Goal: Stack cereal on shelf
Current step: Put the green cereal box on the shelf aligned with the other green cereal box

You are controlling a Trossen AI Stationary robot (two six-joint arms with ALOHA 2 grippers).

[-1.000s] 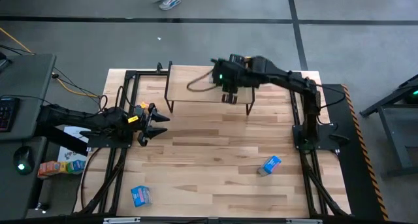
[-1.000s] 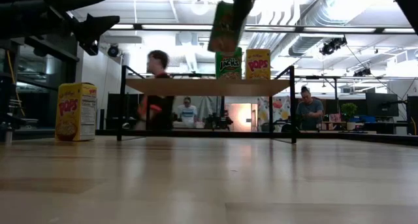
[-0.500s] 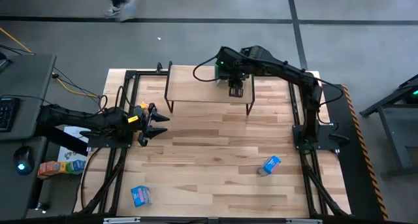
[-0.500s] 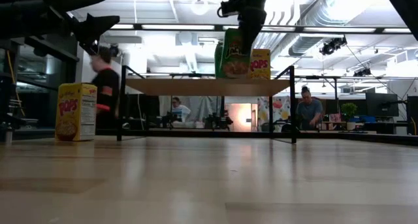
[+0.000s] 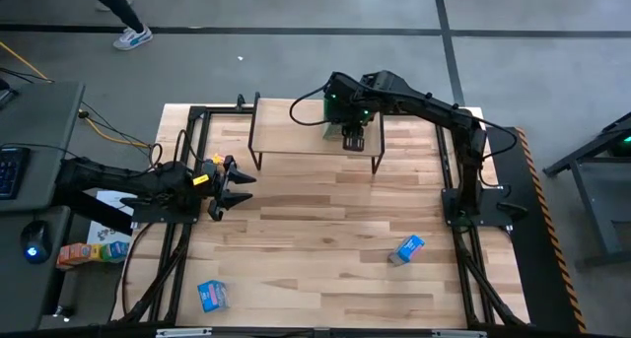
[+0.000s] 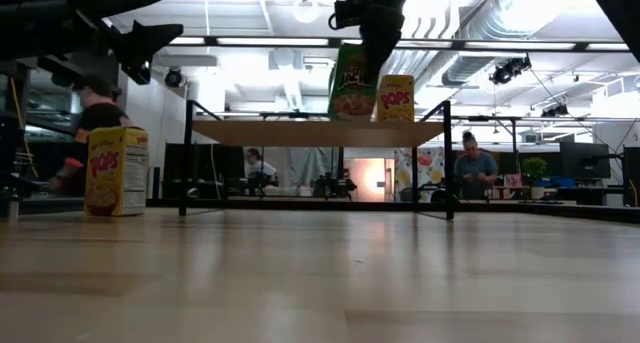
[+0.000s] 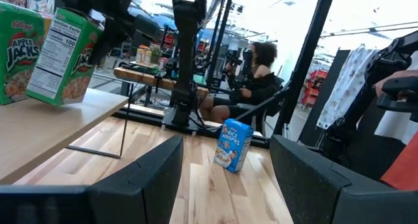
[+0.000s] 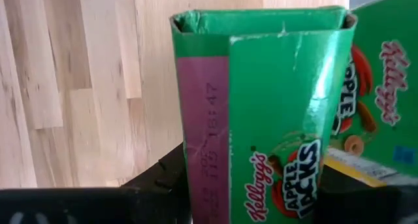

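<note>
Right pincer [image 5: 353, 139] gripping green box [image 8: 274, 126]

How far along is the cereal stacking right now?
Done: one Apple Jacks box and one Pops box stand on the shelf. In hand: the right claw grips a second Apple Jacks box, tilted, over the shelf. Left: another Pops box and two blue Rice Krispies boxes sit on the tabletop; the left claw waits open.
</note>
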